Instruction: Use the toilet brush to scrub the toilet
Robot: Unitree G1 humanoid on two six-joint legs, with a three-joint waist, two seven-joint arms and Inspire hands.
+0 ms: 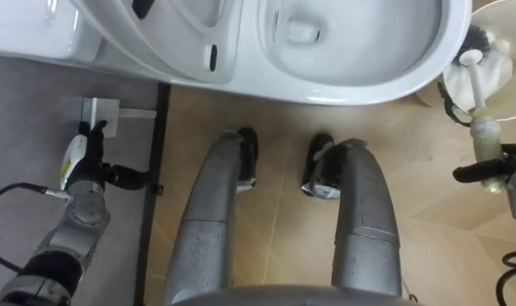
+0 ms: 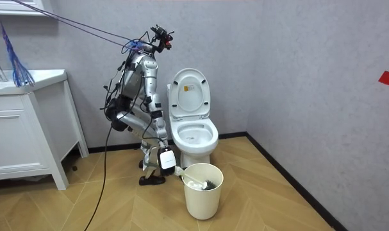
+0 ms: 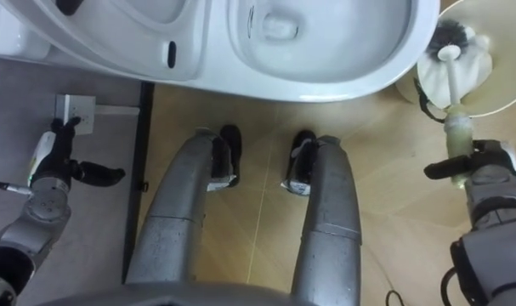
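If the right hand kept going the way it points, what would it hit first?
Likely the round bin: the right hand grips the brush, whose head sits inside it. Depth is unclear.

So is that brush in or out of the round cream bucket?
In: the white toilet brush has its head inside the round cream bucket, handle gripped by the right hand.
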